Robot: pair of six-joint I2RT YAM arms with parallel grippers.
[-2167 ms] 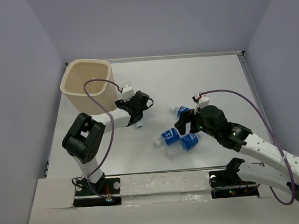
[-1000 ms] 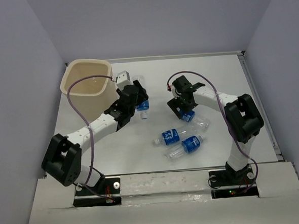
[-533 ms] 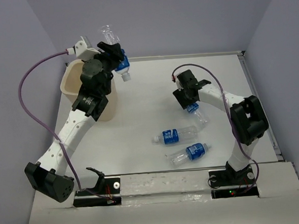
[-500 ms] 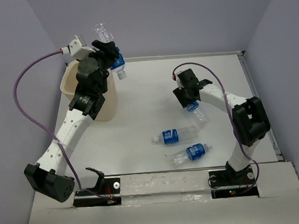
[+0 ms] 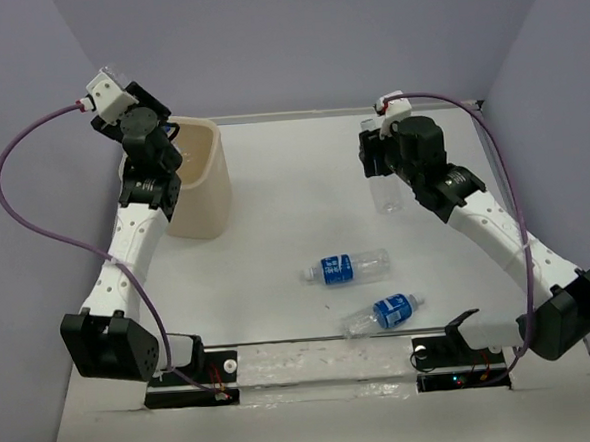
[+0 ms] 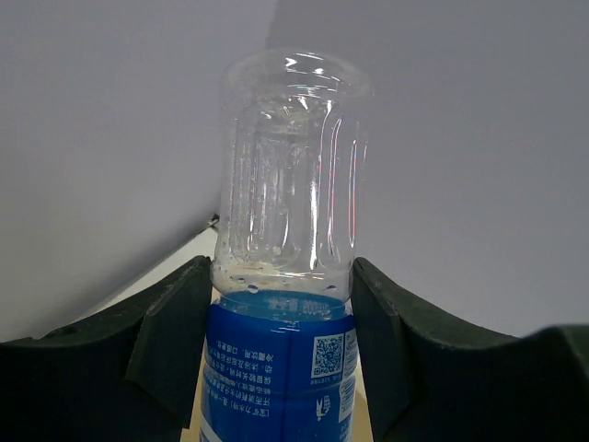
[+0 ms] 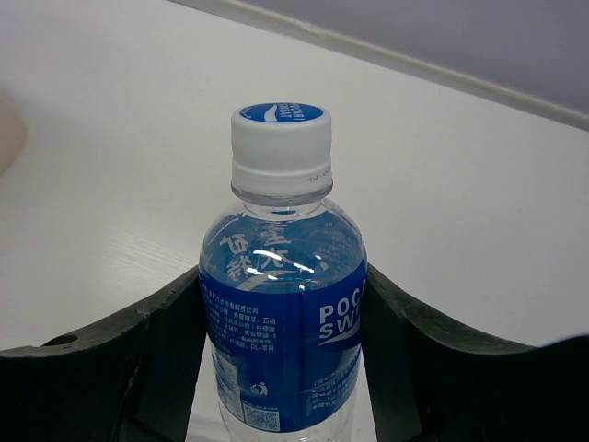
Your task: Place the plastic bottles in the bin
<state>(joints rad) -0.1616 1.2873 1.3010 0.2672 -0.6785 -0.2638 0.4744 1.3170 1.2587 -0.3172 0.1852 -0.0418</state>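
A clear plastic bottle [image 6: 285,230] with a blue label stands bottom-up between my left gripper's [image 6: 281,290] fingers, which press its label on both sides. In the top view that arm is raised at the back left, above the cream bin [image 5: 201,187]. My right gripper [image 7: 282,299] is shut on a second bottle [image 7: 281,276] by its label, white cap pointing away. It hangs above the table at the back right [image 5: 387,195]. Two more bottles [image 5: 346,267] [image 5: 383,313] lie on their sides near the front.
Grey walls close the table at the back and both sides. The bin stands at the back left corner, against the left wall. A purple cable [image 5: 17,188] loops out from the left arm. The arm bases sit on the front rail [image 5: 314,360].
The left arm swung its bottle left, from beside the bin's right rim to above its left side. The right arm lifted its bottle off the table toward the back.
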